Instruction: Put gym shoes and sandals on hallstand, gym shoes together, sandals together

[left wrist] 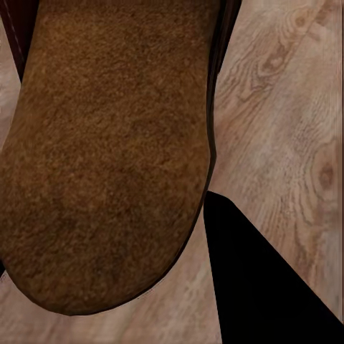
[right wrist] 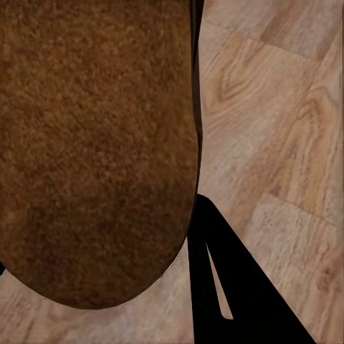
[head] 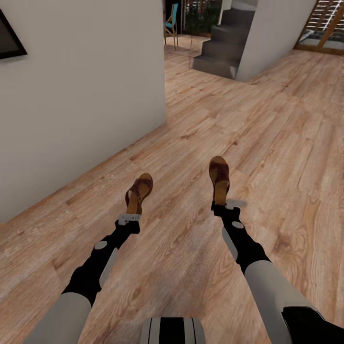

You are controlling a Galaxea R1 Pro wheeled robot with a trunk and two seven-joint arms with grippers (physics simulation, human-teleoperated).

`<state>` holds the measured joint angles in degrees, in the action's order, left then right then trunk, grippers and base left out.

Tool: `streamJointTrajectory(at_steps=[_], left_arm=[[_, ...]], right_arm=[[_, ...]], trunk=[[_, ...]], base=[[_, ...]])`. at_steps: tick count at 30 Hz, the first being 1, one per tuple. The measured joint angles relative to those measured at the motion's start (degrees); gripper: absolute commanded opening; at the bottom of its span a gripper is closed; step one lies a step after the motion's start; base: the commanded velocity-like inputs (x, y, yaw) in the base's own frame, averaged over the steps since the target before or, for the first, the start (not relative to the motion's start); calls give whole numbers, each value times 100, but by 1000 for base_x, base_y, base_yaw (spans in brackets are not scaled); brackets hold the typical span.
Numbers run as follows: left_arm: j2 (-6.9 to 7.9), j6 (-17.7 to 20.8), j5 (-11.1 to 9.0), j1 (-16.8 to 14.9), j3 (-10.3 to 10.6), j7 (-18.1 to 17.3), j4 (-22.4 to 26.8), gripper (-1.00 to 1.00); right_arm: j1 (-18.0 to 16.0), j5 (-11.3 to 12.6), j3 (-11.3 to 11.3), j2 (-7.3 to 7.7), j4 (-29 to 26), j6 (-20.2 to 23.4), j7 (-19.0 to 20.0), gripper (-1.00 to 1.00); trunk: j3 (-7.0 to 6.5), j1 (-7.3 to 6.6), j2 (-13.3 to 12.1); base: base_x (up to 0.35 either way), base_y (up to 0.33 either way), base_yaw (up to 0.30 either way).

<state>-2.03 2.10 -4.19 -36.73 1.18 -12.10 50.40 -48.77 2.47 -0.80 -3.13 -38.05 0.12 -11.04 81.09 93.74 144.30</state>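
White wall (head: 81, 95) left; grey stairs (head: 222, 45) far ahead; blue chair (head: 171, 21) beyond; dark frame (head: 9, 40) on wall.

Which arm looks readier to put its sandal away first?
Neither clearly: the left gripper and right gripper each hold a sandal off the floor. No rack is visible to favour either.

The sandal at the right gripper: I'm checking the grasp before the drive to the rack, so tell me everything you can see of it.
The sandal is small, brown and leather-looking, with a tan footbed and a darker strap across the front. It juts forward from the right gripper, which grips its heel end, toe pointing away from the robot, above the wood floor. The right wrist view shows its rough, suede-like brown surface up close. It clears the floor. The other sandal sits apart, at the left gripper.
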Motion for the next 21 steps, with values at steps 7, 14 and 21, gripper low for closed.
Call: streamJointTrajectory(at_steps=[7,14,21], left_arm=[[1,12,-1,0,16,0,-4,-100],[-7,15,-14,7,16,0,-21,-100],[-8,16,-9,24,24,0,-15,-100]], right_arm=[[0,0,-3,0,0,1,3,-100],[0,0,-7,0,0,7,3,-100],[0,5,-2,0,1,19,4,-100]], trunk=[[-221,-18,-9],[-442,-36,-19],[-663,-54,-28]], base=[[0,0,0],[0,0,0],[0,0,0]])
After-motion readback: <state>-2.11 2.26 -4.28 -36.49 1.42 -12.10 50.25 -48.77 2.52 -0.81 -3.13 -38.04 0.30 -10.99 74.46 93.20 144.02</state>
